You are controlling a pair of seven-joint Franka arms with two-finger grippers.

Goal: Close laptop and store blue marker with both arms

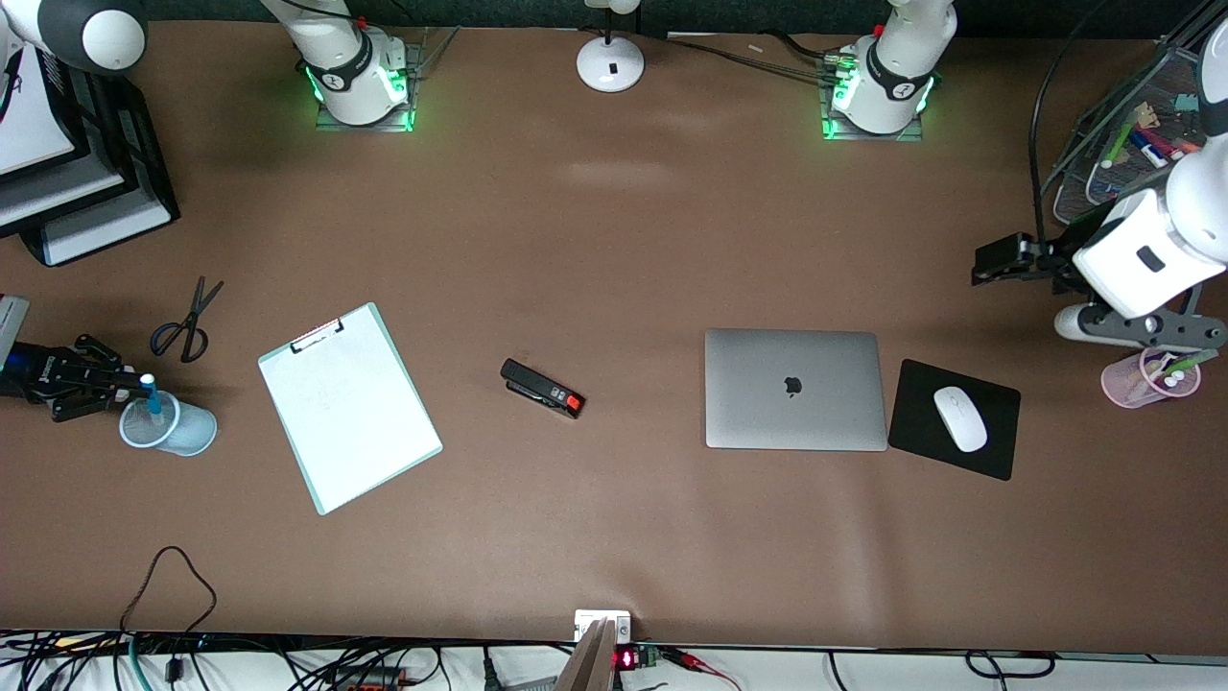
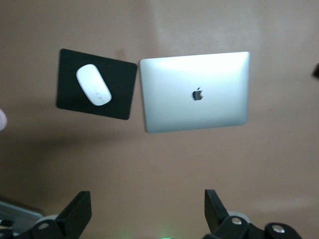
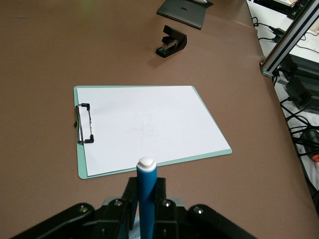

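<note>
The laptop (image 1: 794, 389) (image 2: 195, 91) lies shut on the table, lid up, beside the black mouse pad (image 1: 911, 384). My right gripper (image 1: 132, 386) (image 3: 147, 193) is shut on the blue marker (image 1: 151, 395) (image 3: 147, 191), holding it upright with its white end on top. The marker's lower end reaches into the mouth of a light-blue mesh cup (image 1: 182, 432) at the right arm's end of the table. My left gripper (image 1: 1003, 261) (image 2: 148, 211) hangs open and empty, high over the table at the left arm's end, and that arm is moving.
A clipboard (image 1: 348, 405) (image 3: 144, 127) with white paper and a black stapler (image 1: 542, 389) (image 3: 171, 43) lie between cup and laptop, and scissors lie near the cup. A white mouse (image 1: 960, 418) sits on the pad. A pink pen cup (image 1: 1151, 376), a mesh organiser (image 1: 1132, 144) and stacked trays (image 1: 86, 192) stand at the table's ends.
</note>
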